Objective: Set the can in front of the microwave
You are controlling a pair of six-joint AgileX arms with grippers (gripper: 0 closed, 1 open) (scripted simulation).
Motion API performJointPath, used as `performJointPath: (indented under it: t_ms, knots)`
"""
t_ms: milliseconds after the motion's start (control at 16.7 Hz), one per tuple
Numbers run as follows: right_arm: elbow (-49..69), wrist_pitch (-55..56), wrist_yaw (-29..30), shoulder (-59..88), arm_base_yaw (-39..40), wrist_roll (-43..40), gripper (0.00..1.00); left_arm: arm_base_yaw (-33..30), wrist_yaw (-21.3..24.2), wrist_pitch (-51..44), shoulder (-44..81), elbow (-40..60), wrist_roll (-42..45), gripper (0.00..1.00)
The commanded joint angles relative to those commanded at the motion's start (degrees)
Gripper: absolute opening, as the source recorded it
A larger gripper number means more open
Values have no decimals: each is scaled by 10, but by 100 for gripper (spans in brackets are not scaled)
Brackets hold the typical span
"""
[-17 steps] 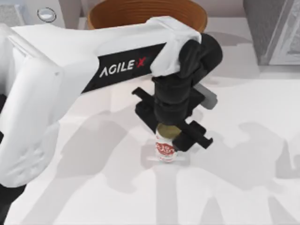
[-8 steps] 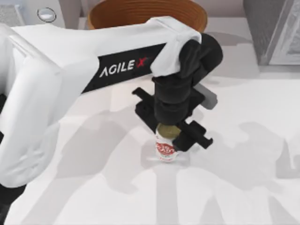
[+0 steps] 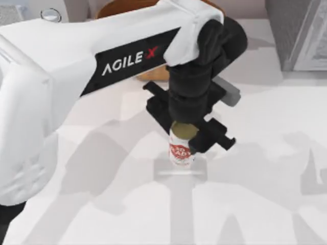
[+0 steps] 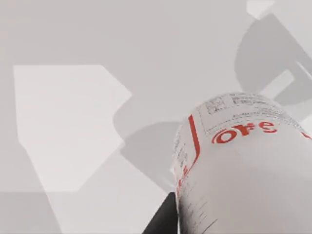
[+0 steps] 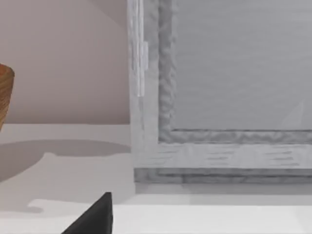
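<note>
White table fills the top view, crossed by grey shadows. Left arm sweeps from the left edge to frame centre, "AGILE X" in white lettering with a red X on its black band. Darker grey appliance sits upper right; the right wrist view shows its framed grey door close up, standing on the table against a beige wall. Woven brown bowl at top centre, mostly under the arm; its edge shows in the right wrist view. Microwave upper left corner, one silver dial visible. Left claw at frame centre, pinching the can by its top. Can upright, gold lid, white label with red emblem; a grey patch lies on the table just below it. Left wrist view gives the label close: red letters "ore", red stripe, fine print unreadable. Right claw: cannot tell its state.
</note>
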Motion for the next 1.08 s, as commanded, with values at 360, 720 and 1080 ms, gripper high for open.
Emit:
performJointPath:
  t_ms: [360,720,1080]
  knots:
    - [0,0,0,0,0,0,100,8,0,-5,0,4,4,0]
    - [0,0,0,0,0,0,100,167,0,-12,-18,6,43,0]
    - [0,0,0,0,0,0,100,437,0,-14,-14,3,88,0]
